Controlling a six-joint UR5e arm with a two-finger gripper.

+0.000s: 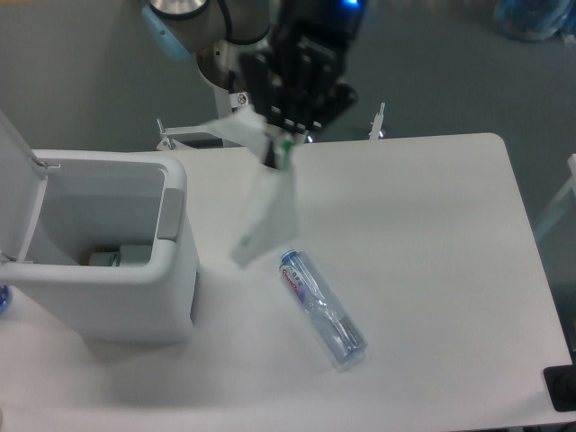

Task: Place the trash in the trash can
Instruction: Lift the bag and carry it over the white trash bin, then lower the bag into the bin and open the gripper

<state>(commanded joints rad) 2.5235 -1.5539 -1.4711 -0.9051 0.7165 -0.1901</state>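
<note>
Wrapper (261,211), white and translucent, hangs in the air from the gripper (277,155), pinched at its upper end where a small green print shows; its long axis runs from that pinched top down and slightly to the left, the loose lower end dangling above the table (432,270) just right of the trash can (171,270); a folded flap of it sticks out to the left near the top. The gripper, dark and seen from above at the far side of the scene, has its fingers closed on the wrapper's top edge; the arm (207,22) rises behind it toward the grey pedestal. The bottle (322,309), clear with a blue-red label near one end, lies flat on the table nearer the camera; its long axis runs diagonally from the labelled end at far left to the other end at near right; it is apart from the wrapper's hanging tip. The trash can stands at the left with its lid (16,180) swung open to the left; some items lie in its bottom.
</note>
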